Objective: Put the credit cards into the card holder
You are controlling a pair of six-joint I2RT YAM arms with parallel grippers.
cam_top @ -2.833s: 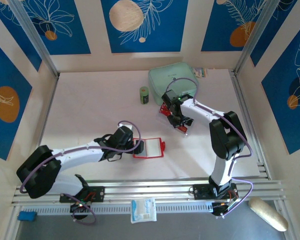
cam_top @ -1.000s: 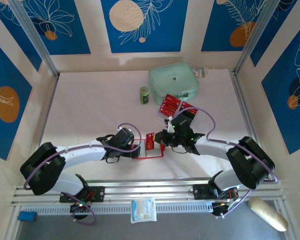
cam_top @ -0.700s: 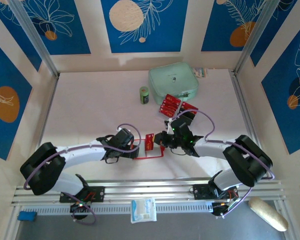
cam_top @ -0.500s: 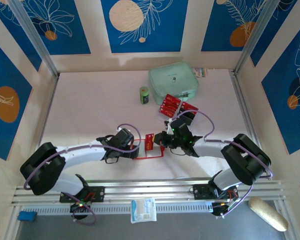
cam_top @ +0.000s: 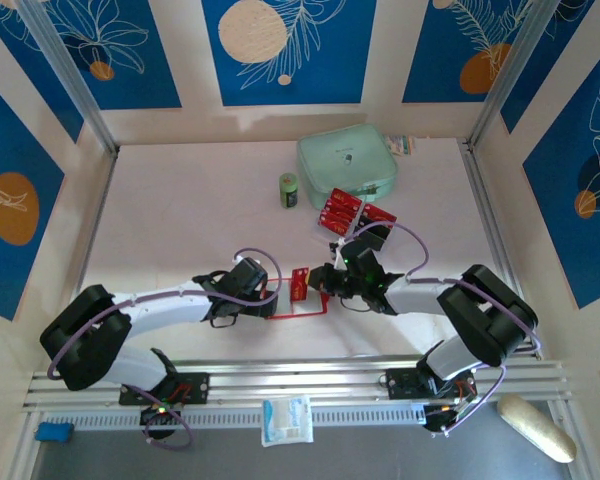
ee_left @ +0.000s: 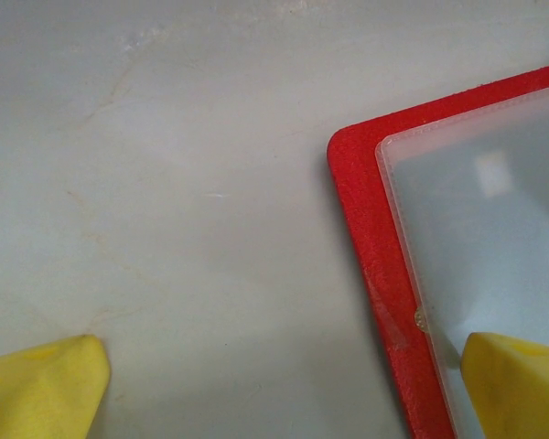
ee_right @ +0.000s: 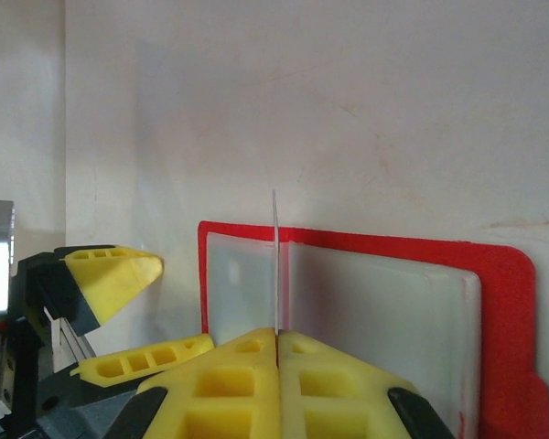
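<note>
Bright, even light from above fills the overhead view, with only faint, soft shadows under the arms (cam_top: 170, 305) on the pale table (cam_top: 200, 220). The left wrist close-up blurs the yellow fingertips (ee_left: 41, 389) in its bottom corners and shows a small pale glare patch on the card holder (ee_left: 371, 247). The right wrist view has soft, out-of-focus near fingers (ee_right: 229, 384), a credit card (ee_right: 275, 265) reduced to a thin pale line, and a washed-out white patch at its left edge.
</note>
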